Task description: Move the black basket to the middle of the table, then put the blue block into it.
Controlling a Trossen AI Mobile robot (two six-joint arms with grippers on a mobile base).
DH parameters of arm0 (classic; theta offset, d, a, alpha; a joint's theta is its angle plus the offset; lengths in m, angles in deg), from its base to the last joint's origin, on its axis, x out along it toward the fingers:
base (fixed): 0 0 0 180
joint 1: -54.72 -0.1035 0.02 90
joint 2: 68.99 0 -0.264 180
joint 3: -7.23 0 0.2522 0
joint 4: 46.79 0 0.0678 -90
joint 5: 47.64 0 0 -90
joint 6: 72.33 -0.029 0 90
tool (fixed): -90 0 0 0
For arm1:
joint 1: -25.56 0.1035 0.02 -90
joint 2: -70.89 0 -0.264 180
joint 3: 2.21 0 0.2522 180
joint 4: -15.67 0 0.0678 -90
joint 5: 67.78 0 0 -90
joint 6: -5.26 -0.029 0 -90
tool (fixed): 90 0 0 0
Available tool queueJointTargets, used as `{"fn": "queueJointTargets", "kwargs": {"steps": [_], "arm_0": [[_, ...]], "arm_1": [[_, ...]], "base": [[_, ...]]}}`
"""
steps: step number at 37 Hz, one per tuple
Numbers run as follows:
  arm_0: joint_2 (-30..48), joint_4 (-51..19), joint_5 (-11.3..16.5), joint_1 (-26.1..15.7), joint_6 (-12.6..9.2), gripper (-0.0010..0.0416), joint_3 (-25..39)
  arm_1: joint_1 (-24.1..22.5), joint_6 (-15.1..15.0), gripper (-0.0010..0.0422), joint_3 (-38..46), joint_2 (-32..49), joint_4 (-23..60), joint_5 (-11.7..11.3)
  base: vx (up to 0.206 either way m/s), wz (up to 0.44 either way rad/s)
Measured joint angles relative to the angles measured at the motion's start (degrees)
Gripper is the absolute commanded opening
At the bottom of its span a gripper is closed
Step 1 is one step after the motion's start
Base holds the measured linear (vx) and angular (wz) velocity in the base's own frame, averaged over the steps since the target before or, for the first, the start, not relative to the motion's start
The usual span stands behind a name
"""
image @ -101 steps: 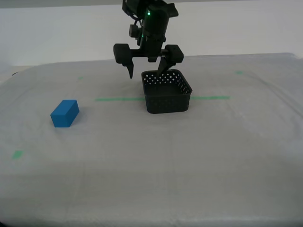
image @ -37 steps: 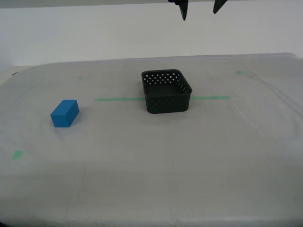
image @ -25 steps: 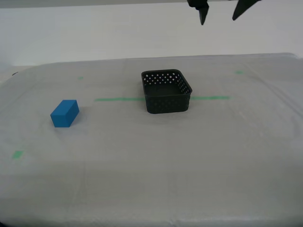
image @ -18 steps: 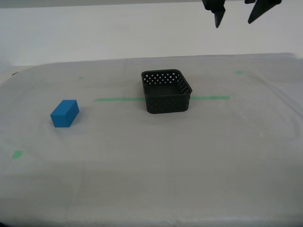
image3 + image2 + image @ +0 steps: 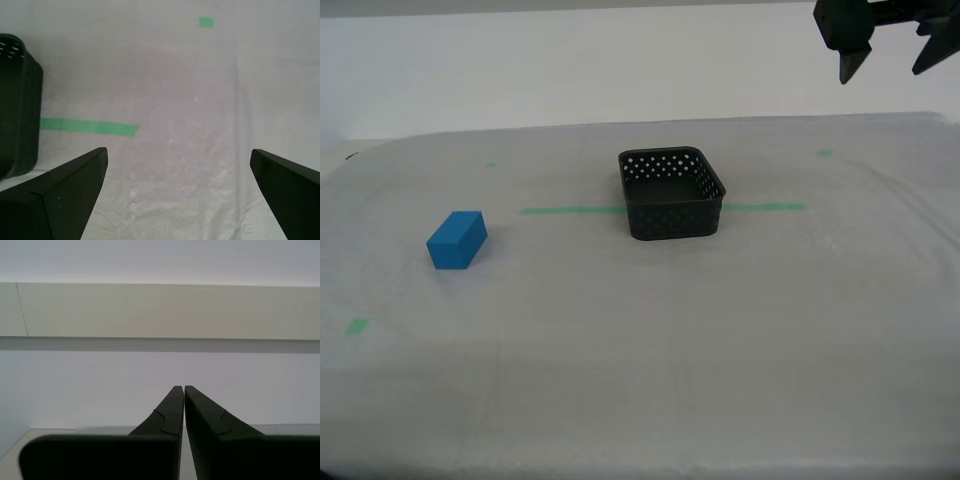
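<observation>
Basket set mid-worktop, block lying apart from it, both hands empty.

The black basket (image 5: 672, 193) is seen upright on the green tape line (image 5: 570, 210) at the middle of the worktop (image 5: 650, 340); the blue block (image 5: 457, 240) lies well apart toward the exterior view's left, with nothing between them. My first hand (image 5: 891, 62) is held spread wide, high at the exterior view's upper right. My second hand (image 5: 180, 388) is clenched on nothing, facing a wall (image 5: 160, 310).

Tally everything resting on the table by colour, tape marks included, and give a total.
Black: 1, the black basket
Blue: 1, the blue block
Green: 4, the long tape line and small tape bits
Total: 6 on the table
</observation>
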Motion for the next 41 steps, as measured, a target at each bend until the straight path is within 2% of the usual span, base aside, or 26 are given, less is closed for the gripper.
{"fn": "queueJointTargets", "kwargs": {"steps": [8,18,41], "arm_0": [[-1.01,4.09,0.17,3.30,0.52,0.0400,-5.51],[-1.03,14.64,0.57,5.01,1.25,0.0400,-11.76],[-1.03,15.10,0.59,5.01,1.42,0.0398,-12.46]], "arm_1": [[0.00,0.00,0.0000,0.00,0.00,0.00,0.02],[0.00,0.00,0.0000,0.00,0.00,0.00,0.02],[0.00,0.00,0.0000,0.00,0.00,0.00,0.00]], "base": [[0.000,0.000],[0.000,0.000],[0.000,0.000]]}}
